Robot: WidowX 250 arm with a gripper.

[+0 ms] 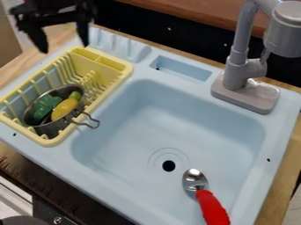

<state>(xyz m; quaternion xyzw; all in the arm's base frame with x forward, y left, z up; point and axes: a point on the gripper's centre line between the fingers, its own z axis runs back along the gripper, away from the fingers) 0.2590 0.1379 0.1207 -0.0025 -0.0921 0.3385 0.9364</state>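
Hanging beyond the far end of the yellow plastic dish rack (120, 65), the black two-finger gripper (65, 48) has its two fingers spread wide, and we see nothing between them. In the near part of the rack we find one round silver metal pot (54, 128), its bent wire handle pointing right. We count one dark green, bumpy toy piece (45, 107) and one smooth yellow toy piece (64, 108) inside it, plus a lighter green bit (75, 95). Right of the rack, we see one light blue plastic sink basin (141, 127), one metal spoon with a red handle (212, 207) and one grey faucet (236, 72).
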